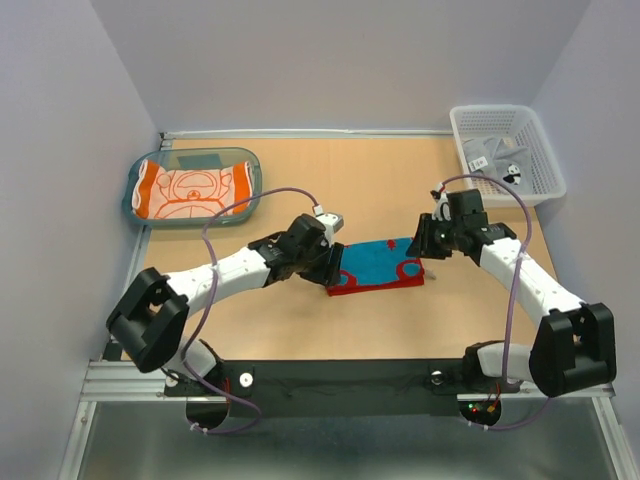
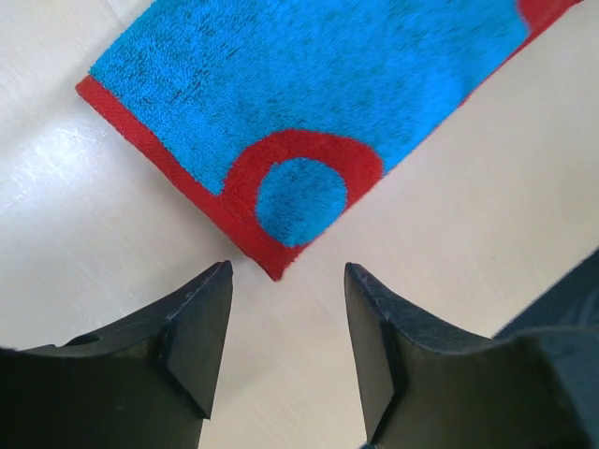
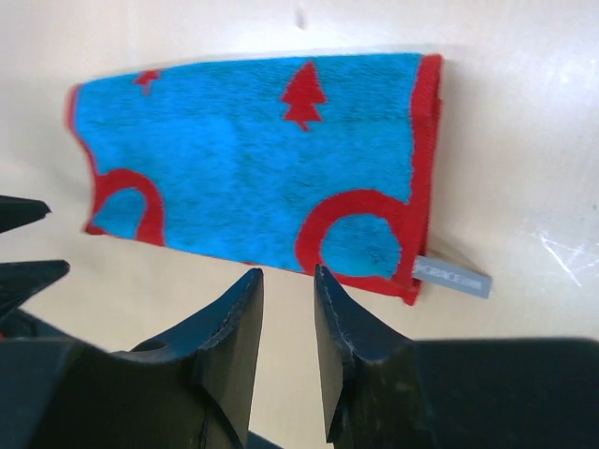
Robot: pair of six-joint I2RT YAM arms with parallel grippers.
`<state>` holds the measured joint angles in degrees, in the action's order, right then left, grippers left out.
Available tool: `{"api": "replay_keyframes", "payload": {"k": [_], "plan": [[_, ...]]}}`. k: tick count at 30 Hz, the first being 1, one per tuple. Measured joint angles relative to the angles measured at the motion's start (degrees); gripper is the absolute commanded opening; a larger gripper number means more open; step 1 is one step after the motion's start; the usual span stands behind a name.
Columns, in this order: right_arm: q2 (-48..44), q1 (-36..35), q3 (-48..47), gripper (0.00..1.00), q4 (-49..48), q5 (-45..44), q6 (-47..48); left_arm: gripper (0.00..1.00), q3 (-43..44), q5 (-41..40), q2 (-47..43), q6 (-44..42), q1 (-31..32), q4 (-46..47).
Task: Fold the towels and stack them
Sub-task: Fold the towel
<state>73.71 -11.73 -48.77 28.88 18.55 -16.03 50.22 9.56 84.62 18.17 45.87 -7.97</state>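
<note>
A folded blue towel with red border and red marks (image 1: 375,264) lies flat at the middle of the table. My left gripper (image 1: 333,268) sits at its left end. In the left wrist view the jaws (image 2: 288,271) stand open and hold nothing, with the towel's red corner (image 2: 309,84) just ahead of them. My right gripper (image 1: 419,247) is at the towel's right end, jaws (image 3: 288,273) a little apart and empty, just short of the towel's edge (image 3: 253,159). An orange towel with pale lines (image 1: 192,190) lies folded in the teal tray (image 1: 135,195).
A white mesh basket (image 1: 540,170) stands at the back right with grey cloth (image 1: 490,150) inside. A grey label (image 3: 454,276) sticks out of the blue towel's corner. The left gripper's dark fingers (image 3: 23,243) show at the left edge of the right wrist view.
</note>
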Motion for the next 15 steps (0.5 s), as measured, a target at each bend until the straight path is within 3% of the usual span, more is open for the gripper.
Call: {"api": "replay_keyframes", "payload": {"k": [8,15], "plan": [[-1.3,0.0,-3.5,0.34,-0.3,2.3,-2.8,0.62,6.4,-2.9,-5.1,5.2,0.9,-2.6],[0.6,0.0,2.2,0.33,-6.6,0.0,-7.5,0.42,11.4,-4.4,4.2,10.0,2.5,-0.3]]}}
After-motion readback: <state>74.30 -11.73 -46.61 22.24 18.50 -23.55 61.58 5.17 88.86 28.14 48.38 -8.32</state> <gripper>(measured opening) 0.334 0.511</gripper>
